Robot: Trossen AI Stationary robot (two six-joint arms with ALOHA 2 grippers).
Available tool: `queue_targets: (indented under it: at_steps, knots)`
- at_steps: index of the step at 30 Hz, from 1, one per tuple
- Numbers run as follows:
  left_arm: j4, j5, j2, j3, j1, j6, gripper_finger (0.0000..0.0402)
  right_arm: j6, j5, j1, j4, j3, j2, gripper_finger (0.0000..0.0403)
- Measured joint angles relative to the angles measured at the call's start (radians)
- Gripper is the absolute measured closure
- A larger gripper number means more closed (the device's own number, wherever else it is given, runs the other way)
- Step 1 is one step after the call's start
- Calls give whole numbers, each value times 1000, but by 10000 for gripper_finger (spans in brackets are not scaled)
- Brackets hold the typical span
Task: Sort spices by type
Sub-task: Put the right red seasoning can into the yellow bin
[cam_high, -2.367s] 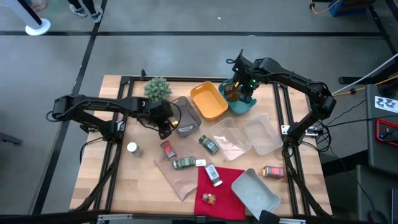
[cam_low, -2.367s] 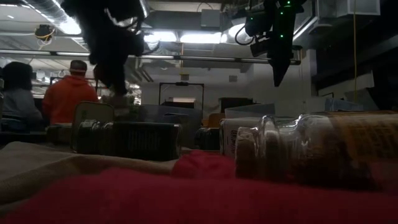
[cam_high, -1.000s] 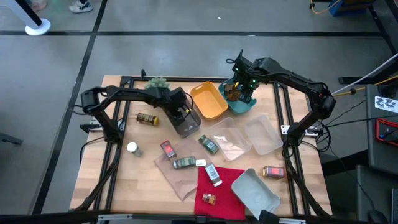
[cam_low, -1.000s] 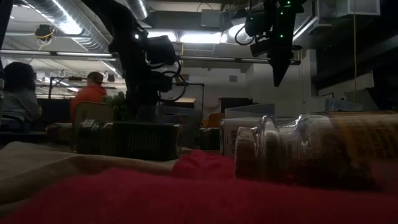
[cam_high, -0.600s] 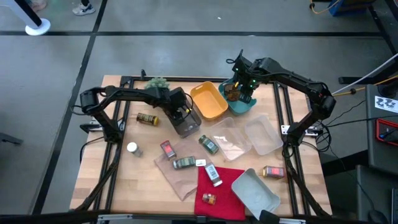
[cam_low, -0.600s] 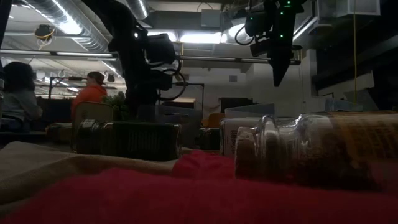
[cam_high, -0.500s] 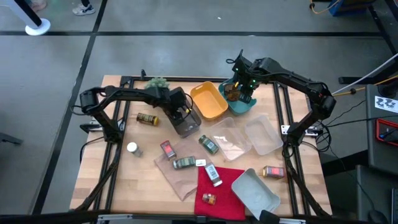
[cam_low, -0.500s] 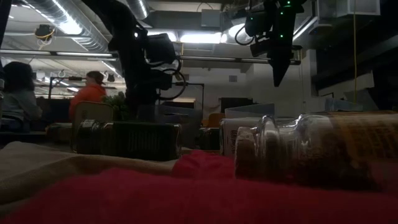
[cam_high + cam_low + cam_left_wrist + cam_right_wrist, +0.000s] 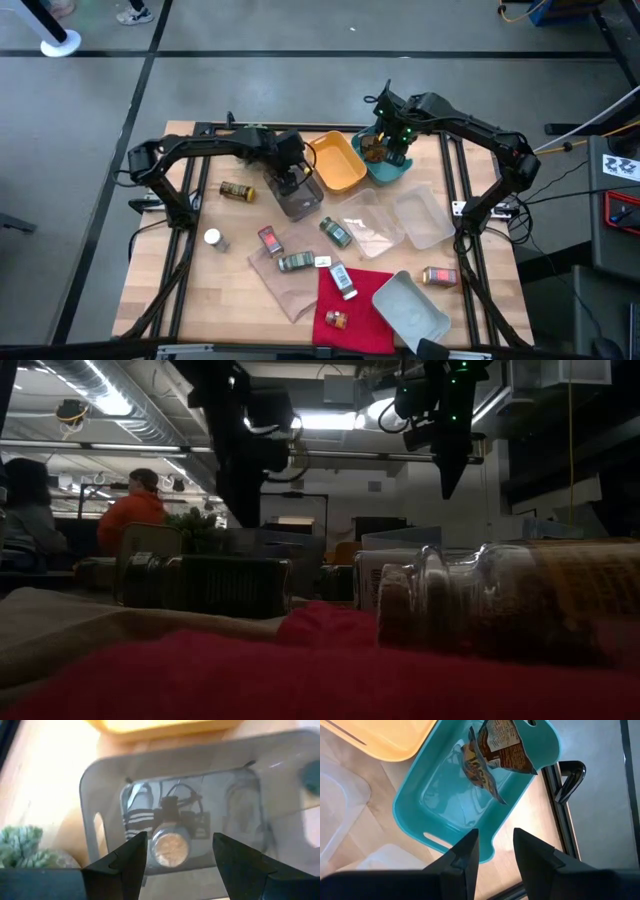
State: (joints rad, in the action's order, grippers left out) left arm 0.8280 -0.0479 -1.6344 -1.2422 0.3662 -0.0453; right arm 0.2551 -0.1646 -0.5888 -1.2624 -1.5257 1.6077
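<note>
Both arms hang over trays: left gripper (image 9: 172,851) above grey tray (image 9: 95,790), right gripper (image 9: 492,851) above teal tray (image 9: 420,795), jaws apart, empty.

Two dark, matte, jointed arms — left arm (image 9: 200,150), right arm (image 9: 470,125) — trailing thin black cables. Small green lights glowing near the right wrist (image 9: 398,132). Blunt black angular fingers (image 9: 125,862) on each gripper — no visible markings.

Left gripper (image 9: 290,180) above grey tray (image 9: 303,203), which holds what appears to be a jar (image 9: 169,847); right gripper (image 9: 393,152) above teal tray (image 9: 402,172); plant (image 9: 20,845) beside the grey tray.
</note>
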Motion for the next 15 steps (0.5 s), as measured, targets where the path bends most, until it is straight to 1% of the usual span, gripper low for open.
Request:
queue_targets:
  at_steps: [5,9,12,15]
  knots:
    - [0,0,35,-22,-45,41,192,11,0,23,-5,0,-20,281]
    - [0,0,93,-22,-80,41,192,9,0,72,-24,0,-57,281]
    - [-10,-5,149,-22,-103,17,192,-59,1,117,-51,0,-86,281]
    - [-35,-19,202,-21,-124,1,192,-151,1,167,-122,0,-114,281]
